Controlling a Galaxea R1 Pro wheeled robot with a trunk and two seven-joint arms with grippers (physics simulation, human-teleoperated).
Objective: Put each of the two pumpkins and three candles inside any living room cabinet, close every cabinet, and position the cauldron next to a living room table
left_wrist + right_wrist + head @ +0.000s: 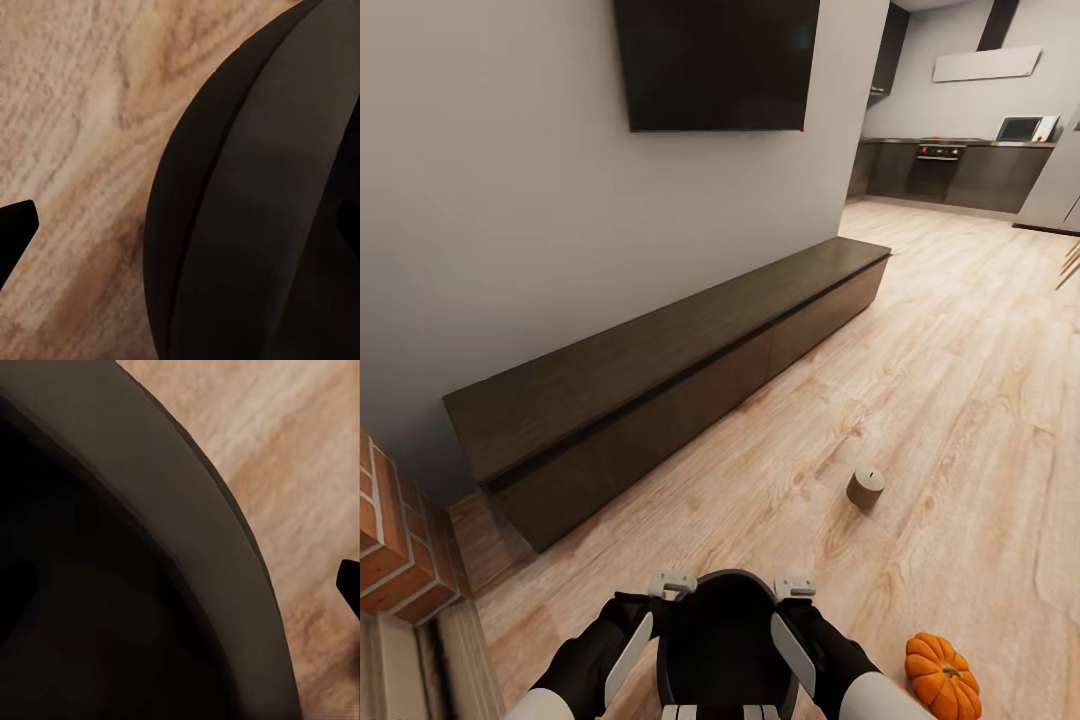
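Observation:
A black cauldron (722, 640) sits low between my two arms, on the wood floor. My left gripper (672, 583) and right gripper (795, 585) are each open over its rim on opposite sides. The rim (247, 225) runs past a dark fingertip (15, 225) in the left wrist view, and the cauldron wall (150, 510) passes another fingertip (351, 585) in the right wrist view. An orange pumpkin (942, 678) lies on the floor to my right. Further ahead a small grey-brown candle (866, 487) stands upright. The long dark-brown cabinet (660, 380) runs along the wall, both fronts closed.
A black TV (715, 60) hangs on the grey wall above the cabinet. A brick fireplace corner (400, 545) stands close at the left. Grey kitchen units (960, 170) lie far back on the right, across open wood floor (960, 350).

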